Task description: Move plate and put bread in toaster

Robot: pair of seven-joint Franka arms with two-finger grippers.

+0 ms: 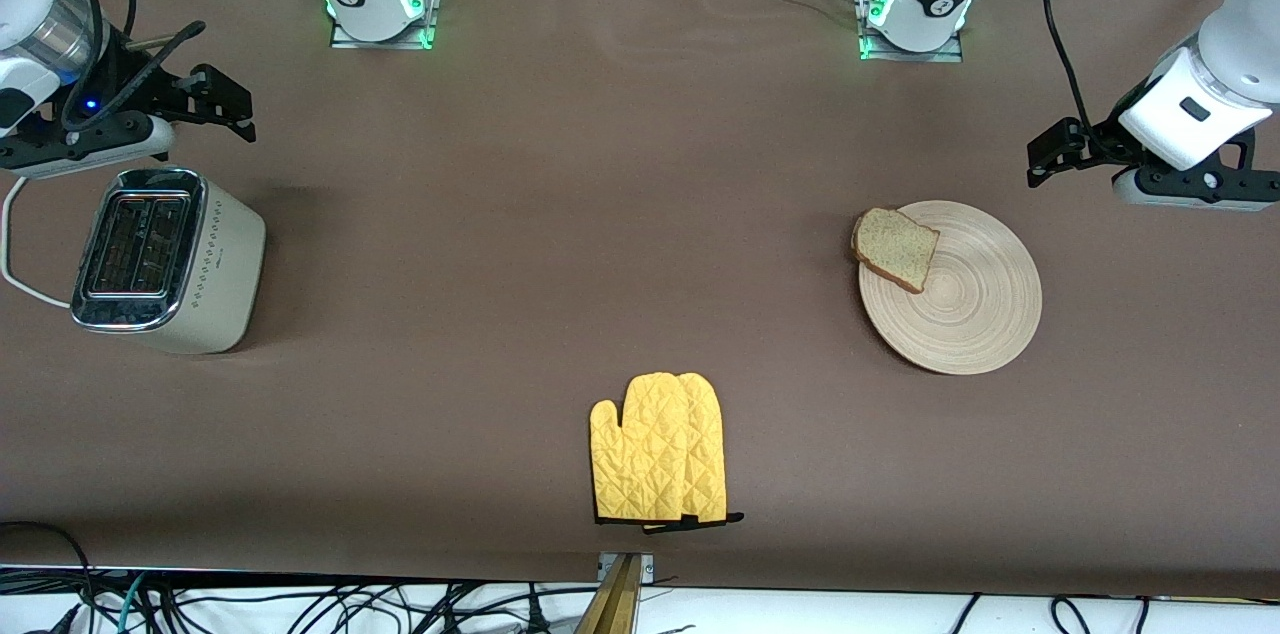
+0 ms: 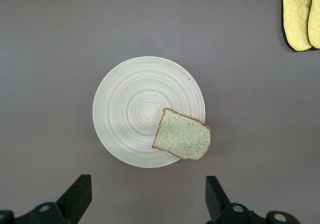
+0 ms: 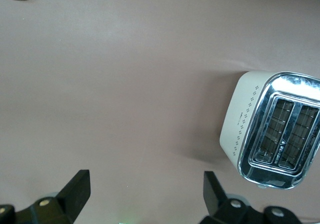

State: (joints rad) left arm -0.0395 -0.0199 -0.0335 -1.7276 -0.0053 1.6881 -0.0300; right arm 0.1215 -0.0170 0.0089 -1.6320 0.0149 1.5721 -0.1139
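Note:
The round beige plate (image 1: pixel 975 304) lies on the brown table toward the left arm's end. The slice of bread (image 1: pixel 893 247) rests on its rim and overhangs it toward the right arm's end. The left wrist view shows the plate (image 2: pixel 130 109) and the bread (image 2: pixel 182 135) too. The cream toaster (image 1: pixel 165 259) stands at the right arm's end with both slots empty; it also shows in the right wrist view (image 3: pixel 272 129). My left gripper (image 1: pixel 1050 154) (image 2: pixel 147 196) hangs open and empty over bare table beside the plate. My right gripper (image 1: pixel 215 99) (image 3: pixel 145 194) hangs open and empty over bare table beside the toaster.
Two yellow quilted oven mitts lie mid-table near the front edge; they also show in the left wrist view (image 2: pixel 300 14). The toaster's white cord (image 1: pixel 15 264) loops off the table's end. Loose cables lie below the front edge.

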